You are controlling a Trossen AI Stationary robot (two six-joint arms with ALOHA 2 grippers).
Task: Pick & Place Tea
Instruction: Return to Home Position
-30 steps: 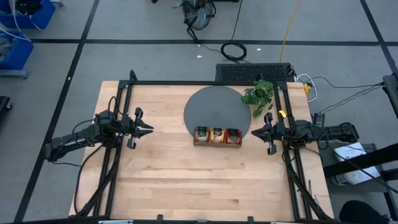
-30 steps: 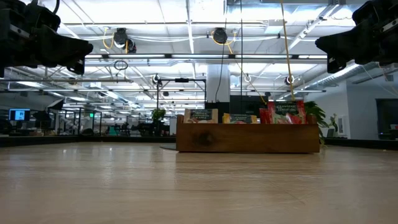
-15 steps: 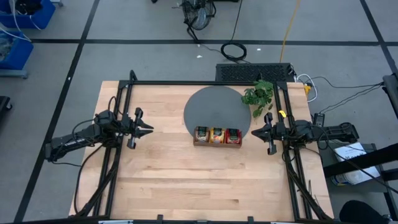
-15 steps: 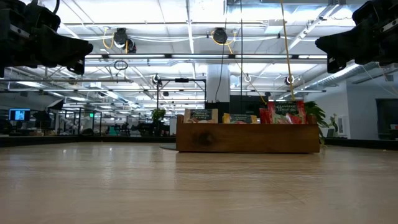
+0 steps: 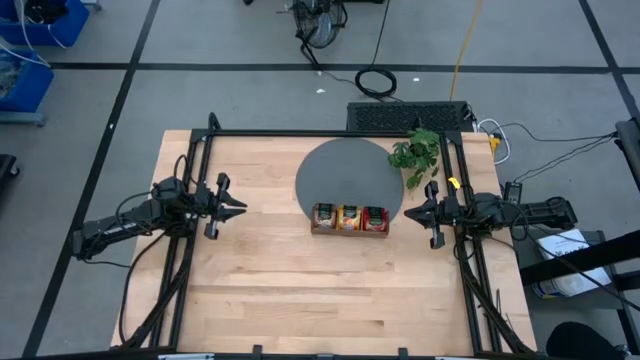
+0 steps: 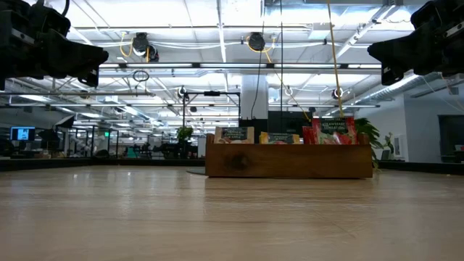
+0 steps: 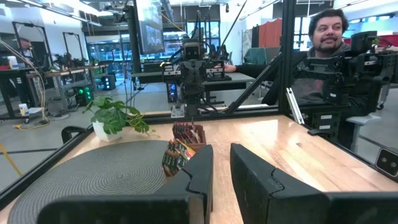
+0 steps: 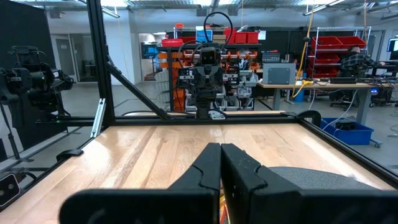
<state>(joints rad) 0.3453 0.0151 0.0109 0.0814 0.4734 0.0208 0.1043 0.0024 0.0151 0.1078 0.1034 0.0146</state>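
Sachets [image 5: 349,216] in tray [image 5: 349,232], tray on mat [image 5: 340,170] edge, plant [image 5: 416,155] beside mat.

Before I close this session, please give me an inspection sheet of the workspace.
Surface: wooden table, round grey mat at its far side.
Job's things: tea sachets stand sorted in the three-slot wooden tray, at the mat's near edge.
Clutter: potted plant beside the mat.
Grippers: left gripper and right gripper raised at the table's sides, holding nothing; left jaws slightly apart, right jaws together.
Cables: yellow cable, black coil on the floor.
Surroundings: a person beyond the right arm.
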